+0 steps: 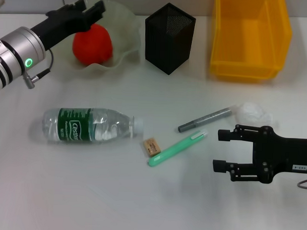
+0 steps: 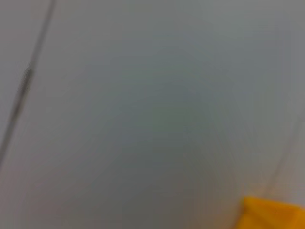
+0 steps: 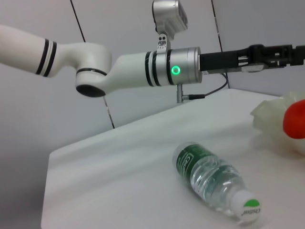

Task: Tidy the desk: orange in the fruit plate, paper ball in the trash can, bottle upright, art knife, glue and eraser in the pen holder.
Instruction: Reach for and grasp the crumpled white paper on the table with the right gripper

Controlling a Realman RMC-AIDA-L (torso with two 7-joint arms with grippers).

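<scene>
The orange lies in the white wavy fruit plate at the back left. My left gripper hovers open just above and behind it, holding nothing. The clear bottle with a green label lies on its side at centre left, also seen in the right wrist view. The tan eraser, the green art knife and the grey glue stick lie together at centre. The white paper ball sits just beyond my right gripper, which is open and low, close right of the knife.
The black mesh pen holder stands at back centre. To its right is the yellow trash bin, whose corner shows in the left wrist view. The table's front is bare white surface.
</scene>
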